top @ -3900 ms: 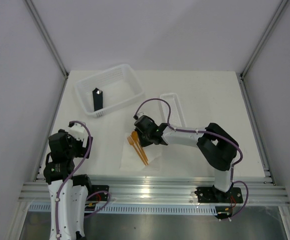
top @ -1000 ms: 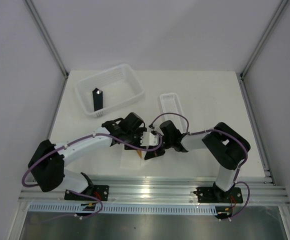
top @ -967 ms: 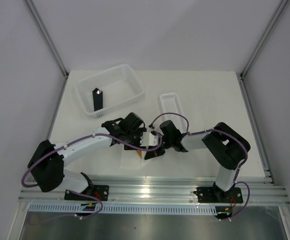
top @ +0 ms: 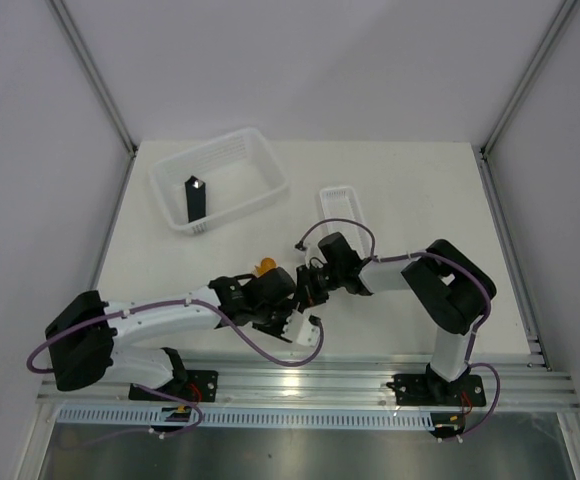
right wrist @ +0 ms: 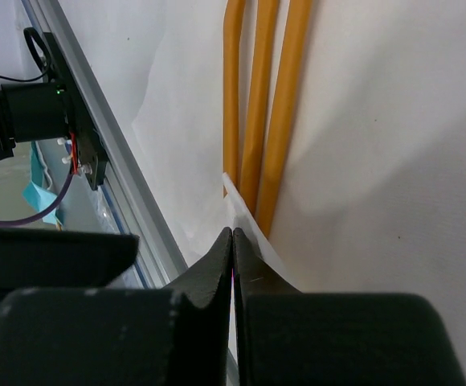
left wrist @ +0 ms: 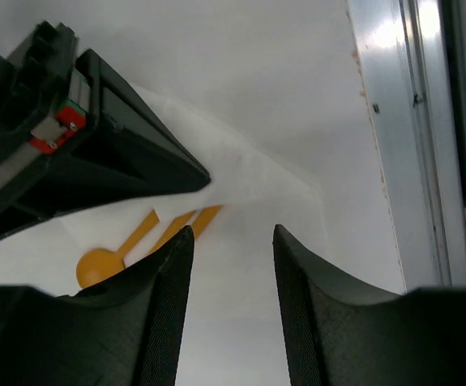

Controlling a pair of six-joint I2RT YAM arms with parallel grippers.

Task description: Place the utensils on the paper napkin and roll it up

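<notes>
Hovering with fingers parted and empty, one left gripper [left wrist: 233,235] sits over the single paper napkin [left wrist: 233,193] at the table's [top: 420,180] six o'clock; three orange utensils [right wrist: 259,96] lie on it; one right gripper [right wrist: 233,237], clenched, pinches its edge.

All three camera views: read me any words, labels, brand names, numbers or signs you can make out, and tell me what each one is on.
No text can be read in any of the three views.
black block in the white basket: a pale patch on its top end, too small to read.
red and green part at the upper left of the left wrist view: no legible marking.
</notes>
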